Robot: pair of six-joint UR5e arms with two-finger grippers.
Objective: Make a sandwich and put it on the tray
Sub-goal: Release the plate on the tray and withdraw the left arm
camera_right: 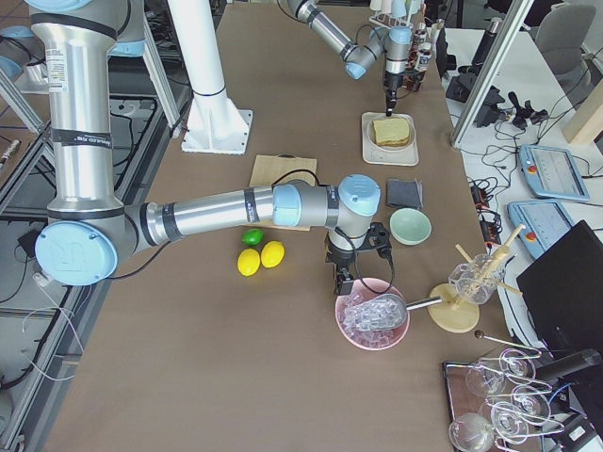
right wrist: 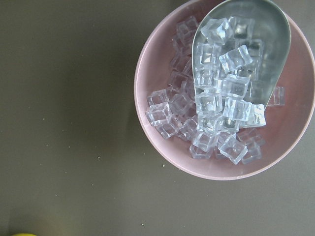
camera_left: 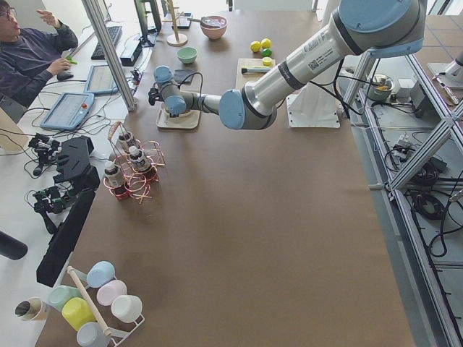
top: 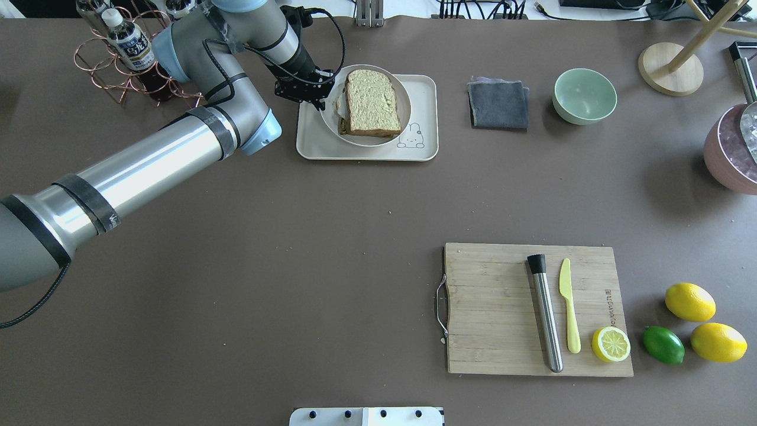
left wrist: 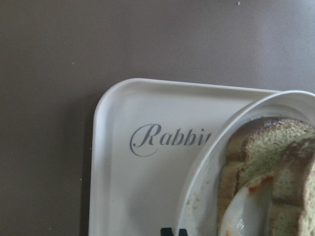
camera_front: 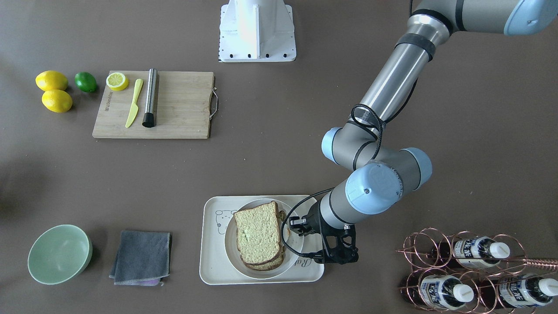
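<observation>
The sandwich (camera_front: pixel 257 233) (top: pixel 371 100), two speckled bread slices with egg white showing between them (left wrist: pixel 246 216), lies on a white plate (camera_front: pixel 231 255). The plate rests on the cream tray (camera_front: pixel 213 266) (top: pixel 426 89) (left wrist: pixel 118 172) with its "Rabbit" script. My left gripper (camera_front: pixel 297 227) (top: pixel 322 102) is at the plate's rim on the bottle-rack side, fingertips almost together and apparently pinching the rim. My right gripper (camera_right: pixel 350 276) hangs over a pink bowl of ice (camera_right: pixel 372 325) far from the tray. It is wide open.
A wooden cutting board (top: pixel 497 307) carries a steel muddler, a yellow knife and a lemon half, with lemons and a lime beside it. A grey cloth (top: pixel 498 103) and green bowl (top: pixel 584 94) lie beyond the tray. A copper bottle rack (top: pixel 118 53) stands near my left arm.
</observation>
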